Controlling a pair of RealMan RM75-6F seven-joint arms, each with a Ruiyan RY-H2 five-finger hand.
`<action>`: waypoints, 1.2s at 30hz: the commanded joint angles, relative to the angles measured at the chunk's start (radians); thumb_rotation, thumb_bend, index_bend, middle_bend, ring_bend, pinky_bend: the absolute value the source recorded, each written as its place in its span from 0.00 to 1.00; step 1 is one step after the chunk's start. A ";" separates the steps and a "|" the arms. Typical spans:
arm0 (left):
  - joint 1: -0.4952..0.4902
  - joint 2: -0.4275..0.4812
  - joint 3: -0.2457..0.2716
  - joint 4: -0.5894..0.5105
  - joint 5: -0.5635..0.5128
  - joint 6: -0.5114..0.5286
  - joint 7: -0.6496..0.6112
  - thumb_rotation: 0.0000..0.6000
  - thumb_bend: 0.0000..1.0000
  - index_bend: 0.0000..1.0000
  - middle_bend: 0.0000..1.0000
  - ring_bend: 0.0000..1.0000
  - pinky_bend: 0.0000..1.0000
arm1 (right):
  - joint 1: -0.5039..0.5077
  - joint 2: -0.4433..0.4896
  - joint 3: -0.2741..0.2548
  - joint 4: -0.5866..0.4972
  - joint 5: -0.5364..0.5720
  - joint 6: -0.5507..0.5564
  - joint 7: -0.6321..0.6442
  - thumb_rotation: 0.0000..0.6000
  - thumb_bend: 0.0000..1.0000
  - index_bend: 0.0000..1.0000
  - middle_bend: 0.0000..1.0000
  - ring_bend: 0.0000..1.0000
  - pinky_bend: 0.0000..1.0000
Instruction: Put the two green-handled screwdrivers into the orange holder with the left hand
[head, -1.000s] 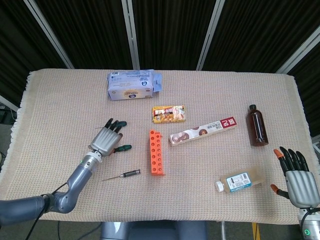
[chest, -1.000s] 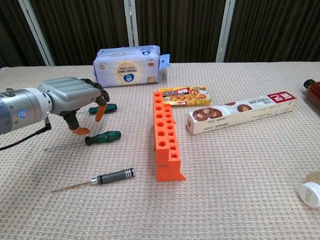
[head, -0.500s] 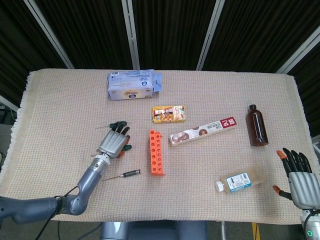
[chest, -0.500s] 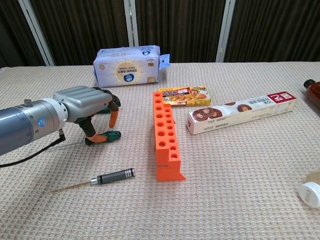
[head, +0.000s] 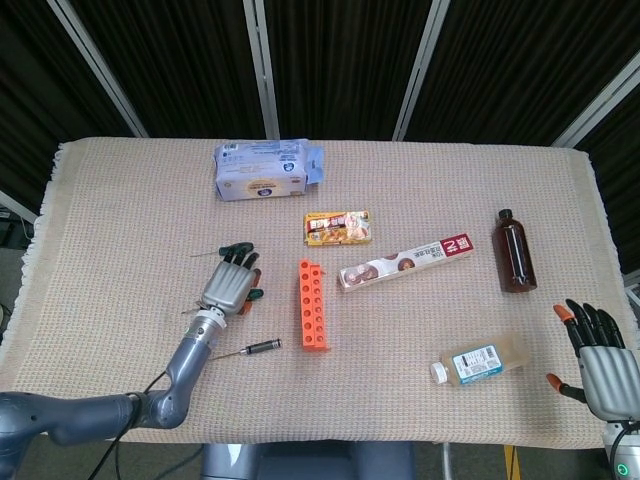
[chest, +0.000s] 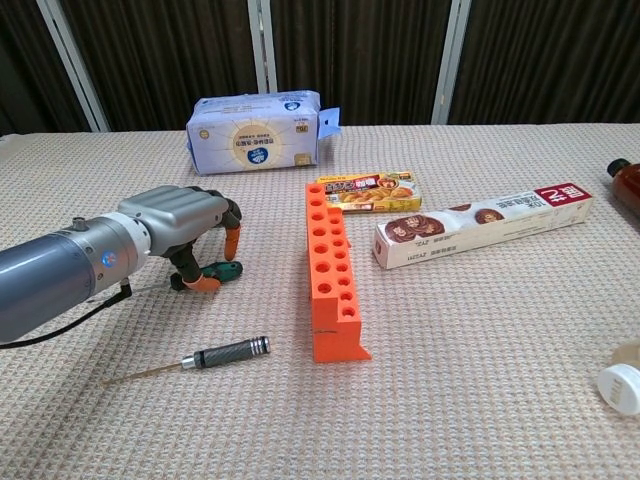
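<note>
One green-handled screwdriver (chest: 221, 270) lies on the cloth left of the orange holder (chest: 330, 280), which also shows in the head view (head: 313, 306). My left hand (chest: 185, 222) arches over its handle, the thumb tip touching the handle's near side and the fingers curled above it. In the head view the left hand (head: 229, 287) covers most of this screwdriver (head: 256, 294). The second green-handled screwdriver (head: 237, 248) lies just beyond the fingertips, hidden in the chest view. My right hand (head: 598, 365) hangs at the table's near right corner, fingers spread, holding nothing.
A black-handled screwdriver (chest: 225, 353) lies near the holder's front end. A blue-white pack (head: 265, 172) sits at the back. A yellow snack box (head: 337, 227), a long carton (head: 405, 262), a brown bottle (head: 514, 252) and a small clear bottle (head: 480, 362) lie to the right.
My left hand has moved right and down onto the nearer green-handled screwdriver, fingers curling over its handle. The right hand has barely moved.
</note>
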 joint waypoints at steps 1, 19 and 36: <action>-0.004 -0.012 -0.002 0.016 -0.003 0.008 -0.002 1.00 0.26 0.42 0.10 0.02 0.00 | 0.000 0.001 -0.001 0.001 -0.001 -0.001 0.002 1.00 0.00 0.11 0.06 0.00 0.08; -0.006 -0.003 0.016 0.013 -0.010 0.016 -0.008 1.00 0.26 0.54 0.12 0.03 0.00 | -0.004 -0.008 -0.005 0.010 0.002 -0.009 0.013 1.00 0.00 0.12 0.07 0.01 0.09; 0.041 0.191 -0.082 -0.226 0.078 -0.035 -0.313 1.00 0.47 0.65 0.21 0.06 0.00 | -0.007 -0.004 -0.004 0.006 -0.005 -0.002 0.013 1.00 0.00 0.13 0.08 0.02 0.09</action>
